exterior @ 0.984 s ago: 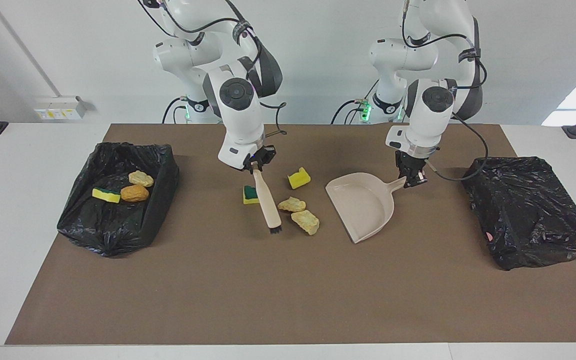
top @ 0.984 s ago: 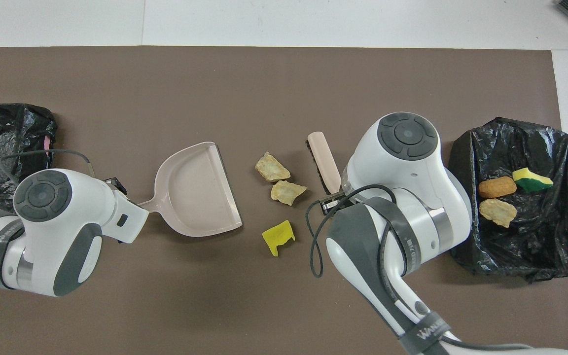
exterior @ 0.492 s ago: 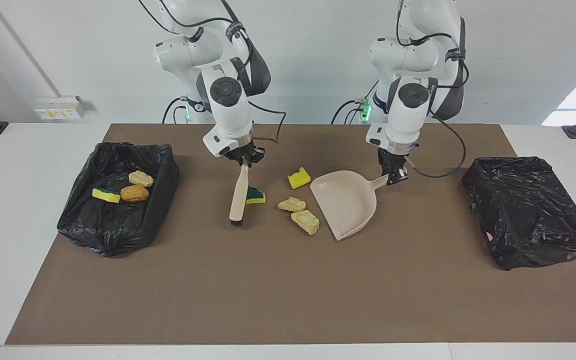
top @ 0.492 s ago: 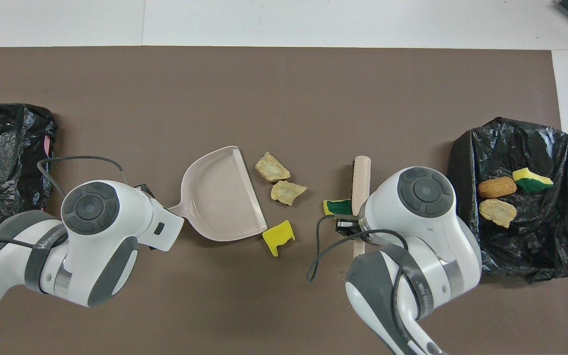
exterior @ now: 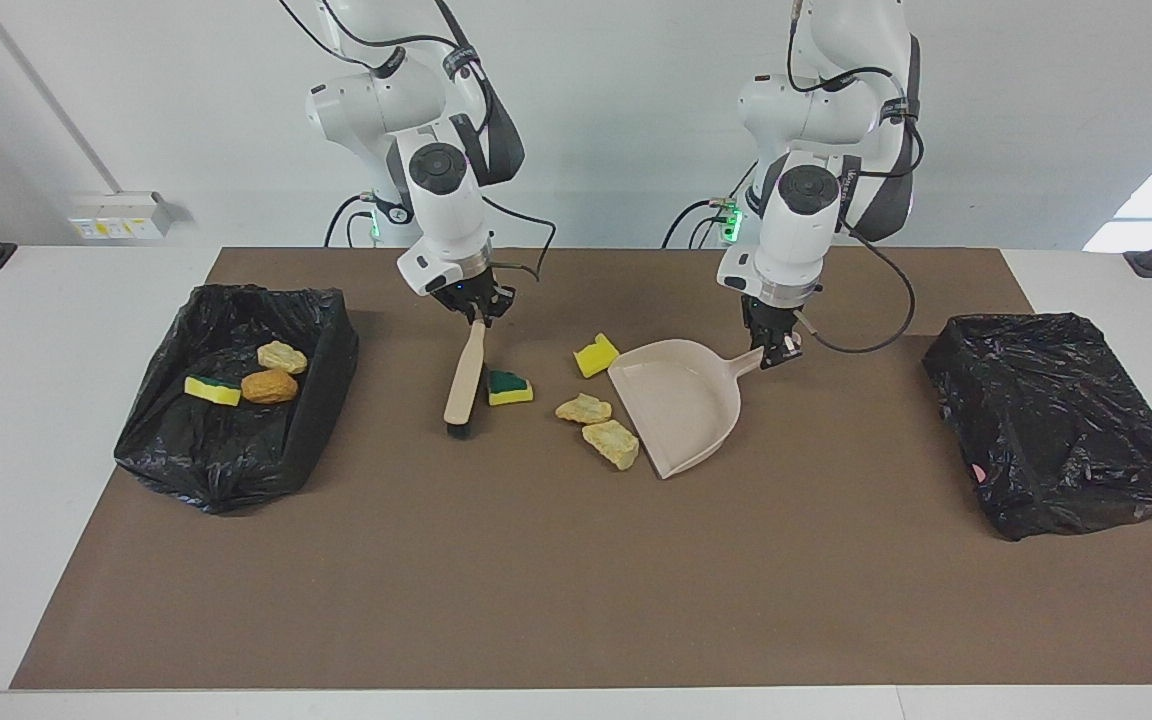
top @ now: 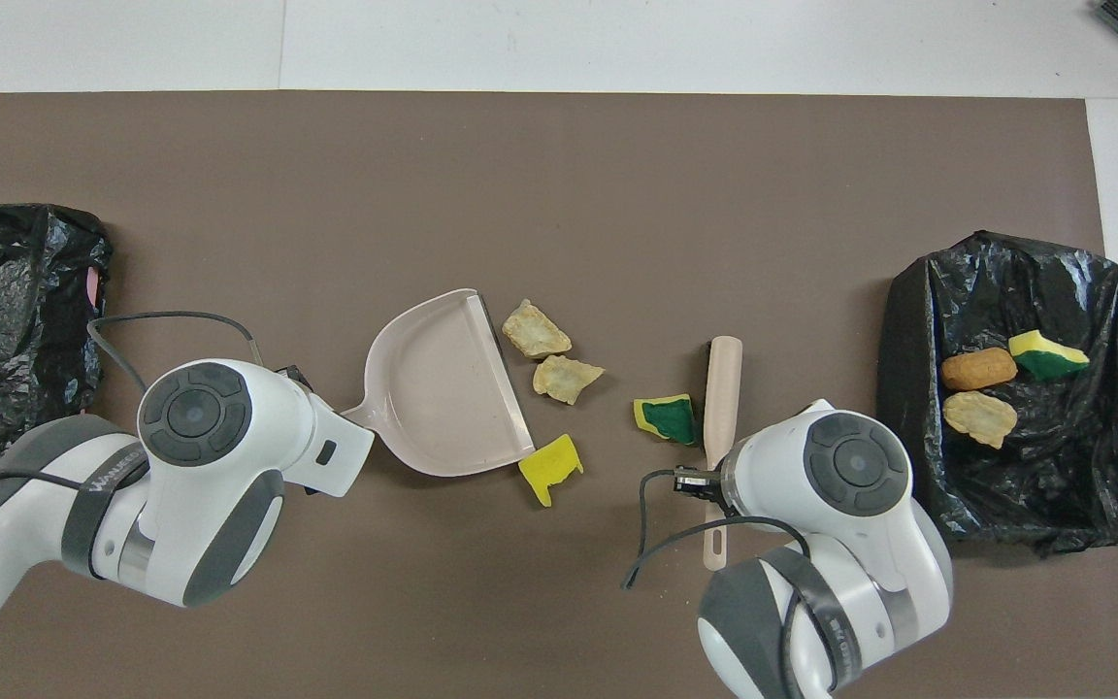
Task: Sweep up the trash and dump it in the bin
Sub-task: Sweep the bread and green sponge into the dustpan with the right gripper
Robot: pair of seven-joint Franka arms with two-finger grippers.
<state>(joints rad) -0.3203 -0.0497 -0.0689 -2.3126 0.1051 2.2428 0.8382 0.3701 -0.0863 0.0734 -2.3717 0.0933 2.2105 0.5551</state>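
My left gripper (exterior: pixel 776 350) is shut on the handle of the beige dustpan (exterior: pixel 681 400), which also shows in the overhead view (top: pixel 447 388). Its open lip lies next to two pale beige chunks (exterior: pixel 584 408) (exterior: pixel 613 442) and a yellow chunk (exterior: pixel 597 355). My right gripper (exterior: pixel 479 312) is shut on the beige brush (exterior: pixel 464 375), bristle end down on the mat. A green-and-yellow chunk (exterior: pixel 509 388) lies right beside the brush, between it and the dustpan. Three more chunks (exterior: pixel 269 386) lie in the open black-lined bin (exterior: pixel 326 370).
A second black bag-covered bin (exterior: pixel 1056 420) stands at the left arm's end of the brown mat. The open bin (top: pixel 908 388) is at the right arm's end. The mat's half farther from the robots is bare.
The dustpan slid toward the right arm's end until its lip reached the beige chunks. The brush crossed over the green-and-yellow chunk to its side toward the open bin. Only the right wrist drew back.
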